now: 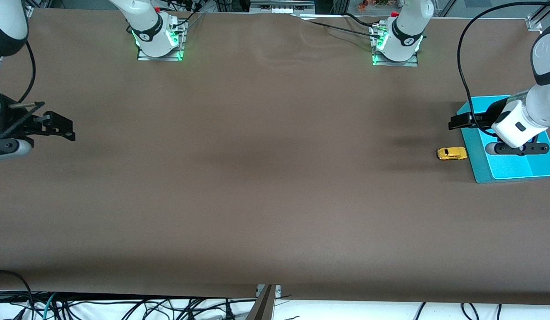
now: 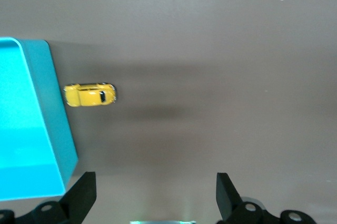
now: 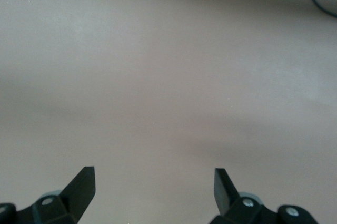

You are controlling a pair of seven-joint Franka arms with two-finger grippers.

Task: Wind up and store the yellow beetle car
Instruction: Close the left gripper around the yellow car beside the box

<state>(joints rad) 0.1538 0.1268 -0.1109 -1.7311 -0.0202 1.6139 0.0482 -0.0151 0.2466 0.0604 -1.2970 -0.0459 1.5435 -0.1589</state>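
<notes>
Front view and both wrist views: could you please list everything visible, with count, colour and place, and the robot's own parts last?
yellow beetle car: one, bright yellow with dark windows, on the table beside the tray, at the left arm's end.
tray: one, turquoise, shallow, at the left arm's end of the table.
table: one, brown covering.
cables: several, dark, below the table edge nearest the front camera.
left gripper: one, black, open, over the tray's edge.
right gripper: one, black, open, moving over bare table at the right arm's end.
</notes>
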